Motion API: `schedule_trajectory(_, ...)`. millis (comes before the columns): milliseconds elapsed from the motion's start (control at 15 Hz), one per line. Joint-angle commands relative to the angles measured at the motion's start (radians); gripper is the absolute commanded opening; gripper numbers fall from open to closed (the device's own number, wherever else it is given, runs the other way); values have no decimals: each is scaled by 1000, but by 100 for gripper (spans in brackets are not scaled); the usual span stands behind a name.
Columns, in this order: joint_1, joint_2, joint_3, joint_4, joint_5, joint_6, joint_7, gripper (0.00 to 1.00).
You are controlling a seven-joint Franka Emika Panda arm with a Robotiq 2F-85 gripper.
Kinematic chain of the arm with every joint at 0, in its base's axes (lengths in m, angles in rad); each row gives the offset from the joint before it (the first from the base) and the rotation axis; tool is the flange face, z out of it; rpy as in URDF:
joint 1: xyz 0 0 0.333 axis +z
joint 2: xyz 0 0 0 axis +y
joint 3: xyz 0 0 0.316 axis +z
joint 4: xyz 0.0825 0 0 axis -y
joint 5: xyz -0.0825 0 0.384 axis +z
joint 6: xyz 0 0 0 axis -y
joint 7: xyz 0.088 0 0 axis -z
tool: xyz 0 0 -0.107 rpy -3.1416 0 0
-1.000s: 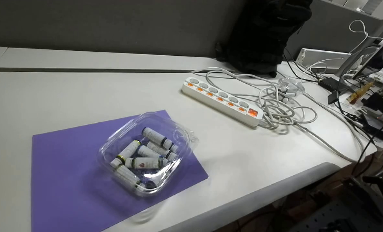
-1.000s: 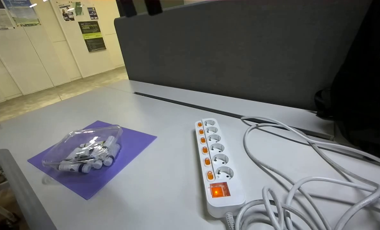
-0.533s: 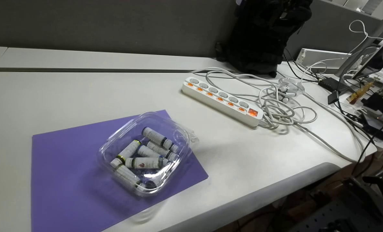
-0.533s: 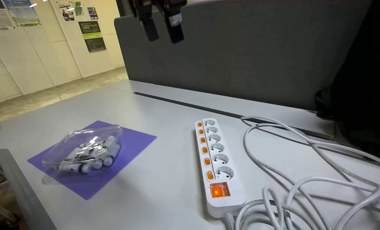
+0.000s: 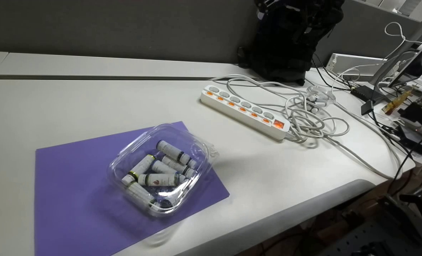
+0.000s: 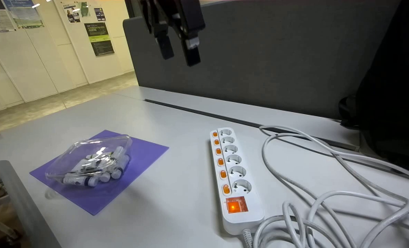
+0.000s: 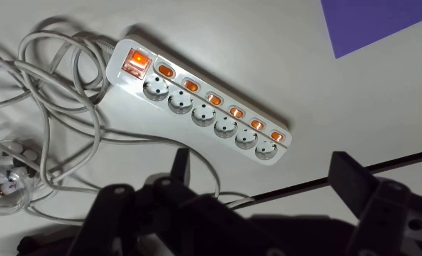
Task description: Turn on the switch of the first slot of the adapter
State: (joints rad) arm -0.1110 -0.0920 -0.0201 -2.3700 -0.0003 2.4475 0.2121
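Power strip (image 6: 233, 177), long white plastic with small oval orange switches (image 6: 220, 162), at five o'clock on the flat white worktop (image 6: 184, 148) in an exterior view; black two-fingered hand (image 6: 180, 57) at eleven, spread wide, well above.

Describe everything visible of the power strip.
The power strip is long, narrow, white and plastic-looking, lying flat on the tabletop. Its six round sockets hold no plugs; beside them run six small orange switches, their settings unclear. A larger orange-red switch glows at the end where the white cable joins. The gripper isn't touching the strip.
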Motion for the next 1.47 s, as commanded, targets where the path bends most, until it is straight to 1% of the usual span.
schedule_trajectory(0, -6, 118, -51, 50, 76, 45, -63, 100)
schedule_trajectory(133, -14, 181, -72, 60, 137, 109, -109, 100)
schedule_trajectory(200, -19, 212, -77, 70, 170, 137, -134, 75)
schedule_trajectory(267, -25, 244, -79, 82, 199, 159, -159, 75)
schedule_trajectory(400, -36, 305, -75, 109, 241, 188, -191, 60)
schedule_trajectory(467, -39, 335, -73, 122, 244, 196, -195, 51)
schedule_trajectory(533, -42, 360, -70, 133, 248, 202, -200, 45)
schedule_trajectory(800, -32, 444, -63, 167, 214, 211, -188, 17)
schedule_trajectory(933, -22, 475, -59, 175, 196, 205, -181, 5)
schedule_trajectory(1000, -15, 488, -58, 174, 190, 207, -176, 1)
schedule_trajectory(1200, 16, 516, -68, 162, 152, 219, -152, 0)
schedule_trajectory(1267, 29, 506, -79, 148, 135, 238, -135, 0)
schedule_trajectory(1333, -1, 508, -52, 150, 165, 223, -178, 1)
schedule_trajectory(1400, 6, 514, -54, 149, 155, 231, -170, 1)
